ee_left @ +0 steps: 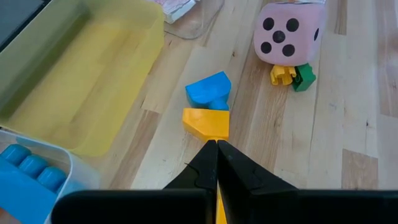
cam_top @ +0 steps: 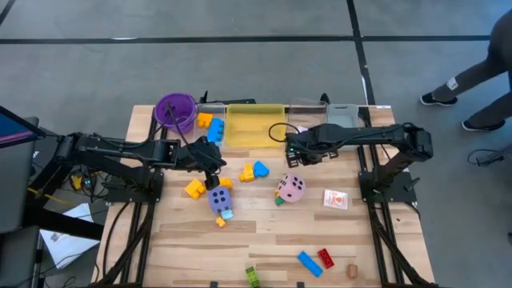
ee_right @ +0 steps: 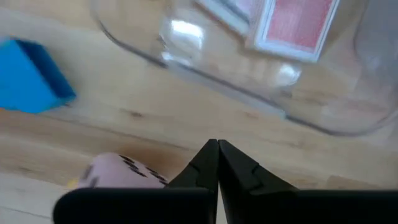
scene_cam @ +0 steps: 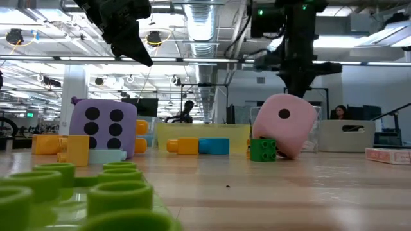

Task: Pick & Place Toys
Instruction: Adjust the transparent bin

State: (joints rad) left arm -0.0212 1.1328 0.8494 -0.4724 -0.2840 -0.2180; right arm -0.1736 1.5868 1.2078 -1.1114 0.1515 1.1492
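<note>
My left gripper (cam_top: pixel 214 162) hangs shut in the air, holding nothing, above a yellow block (ee_left: pixel 206 123) joined to a blue block (ee_left: pixel 209 90) at mid-table. My right gripper (cam_top: pixel 290 154) points down, shut and empty, over bare wood between the clear tray (ee_right: pixel 205 68) and the pink die (cam_top: pixel 290 189). The pink die leans on a small green block (scene_cam: pixel 263 149). The purple die (cam_top: pixel 220 200) sits on the table beside a yellow block (cam_top: pixel 194 188). Pink cards (cam_top: pixel 336 198) lie flat at the right. Blue (cam_top: pixel 310 262), red (cam_top: pixel 326 258) and green (cam_top: pixel 253 276) blocks lie near the front edge.
The purple cup (cam_top: pixel 176 110), a yellow tray (cam_top: pixel 254 126), the clear tray (cam_top: pixel 308 108) and a grey tray (cam_top: pixel 344 116) line the far edge. Orange and blue blocks (cam_top: pixel 210 124) sit beside the cup. A card (ee_right: pixel 292 25) lies in the clear tray. A person's legs (cam_top: pixel 472 80) are beyond the table's right.
</note>
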